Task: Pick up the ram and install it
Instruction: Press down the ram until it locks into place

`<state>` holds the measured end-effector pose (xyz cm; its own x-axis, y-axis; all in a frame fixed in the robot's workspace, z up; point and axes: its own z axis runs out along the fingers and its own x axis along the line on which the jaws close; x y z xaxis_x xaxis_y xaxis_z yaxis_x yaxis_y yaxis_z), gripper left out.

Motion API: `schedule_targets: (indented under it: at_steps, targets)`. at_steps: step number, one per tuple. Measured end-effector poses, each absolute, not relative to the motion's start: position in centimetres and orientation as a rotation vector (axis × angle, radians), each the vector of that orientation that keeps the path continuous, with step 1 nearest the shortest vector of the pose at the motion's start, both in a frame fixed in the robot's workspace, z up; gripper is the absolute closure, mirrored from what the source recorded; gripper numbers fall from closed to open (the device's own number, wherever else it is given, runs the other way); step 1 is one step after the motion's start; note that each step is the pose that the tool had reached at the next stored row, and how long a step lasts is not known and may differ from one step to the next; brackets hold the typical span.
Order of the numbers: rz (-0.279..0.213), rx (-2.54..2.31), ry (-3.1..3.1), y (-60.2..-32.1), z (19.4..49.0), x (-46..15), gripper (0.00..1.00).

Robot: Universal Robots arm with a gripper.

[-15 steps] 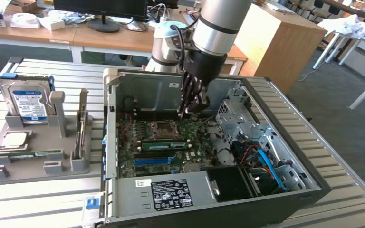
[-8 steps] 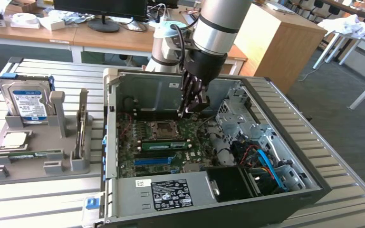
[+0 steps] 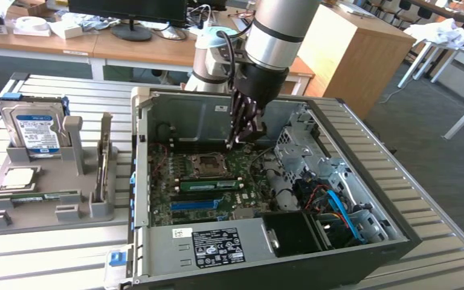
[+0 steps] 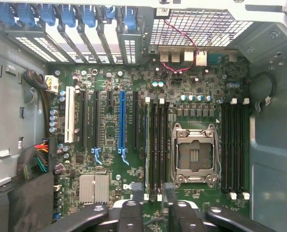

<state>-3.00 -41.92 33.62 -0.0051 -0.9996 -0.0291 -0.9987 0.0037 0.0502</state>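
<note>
A long green ram stick [image 3: 208, 183] sits seated in a motherboard slot beside the empty processor socket [image 3: 208, 163], inside the open computer case. In the wrist view the same ram [image 4: 148, 145] runs along the slots next to the socket [image 4: 194, 154]. My gripper [image 3: 244, 139] hangs inside the case above the motherboard, just behind the socket. Its two dark fingertips [image 4: 136, 192] stand apart over the end of the ram slots, and the gripper [image 4: 153, 193] is open with nothing between them.
The case walls [image 3: 139, 157] and the drive cage [image 3: 296, 145] hem in the motherboard. A grey tray [image 3: 46, 211] at the exterior view's left holds a blue-labelled hard drive [image 3: 32, 130], a silver processor chip [image 3: 19, 177] and another green stick [image 3: 34, 196].
</note>
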Motion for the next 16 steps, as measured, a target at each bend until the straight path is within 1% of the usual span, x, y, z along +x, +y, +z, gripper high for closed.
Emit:
schedule_targets:
  at_steps: [2,3,4,5,16]
  targets:
    - [-0.088,2.205,-2.215,-41.92,33.62,-3.0,0.83]
    - [-0.088,2.205,-2.215,-41.92,33.62,-3.0,0.83]
    - [-0.088,2.205,-2.215,-41.92,33.62,-3.0,0.89]
    - [-0.088,2.205,-2.215,-41.92,33.62,-3.0,0.9]
    - [-0.088,2.205,-2.215,-41.92,33.62,-3.0,0.9]
